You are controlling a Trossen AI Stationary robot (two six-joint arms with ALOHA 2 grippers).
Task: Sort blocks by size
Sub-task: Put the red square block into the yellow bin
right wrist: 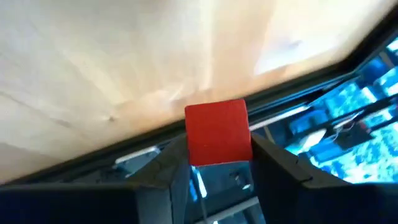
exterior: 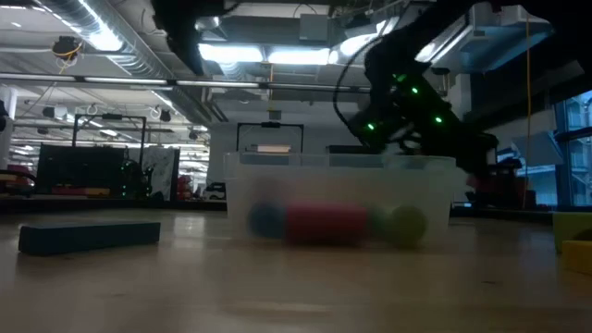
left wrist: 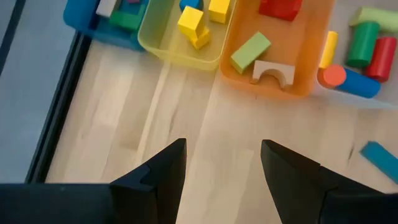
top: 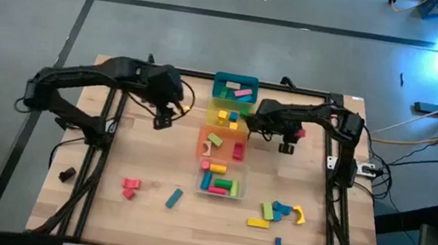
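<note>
wooden table (top: 153,165) carries four bins in a row. right gripper (right wrist: 219,158) clamps a red cube (right wrist: 217,132) just beside the yellow bin (top: 228,117); left gripper (left wrist: 221,165) hangs wide, empty, left of the bins.

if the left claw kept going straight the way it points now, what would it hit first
Probably bare table first. The open left claw holds nothing and aims down at the wood; just beyond lies the orange bin, with the yellow bin beside it. Depth is unclear.
</note>
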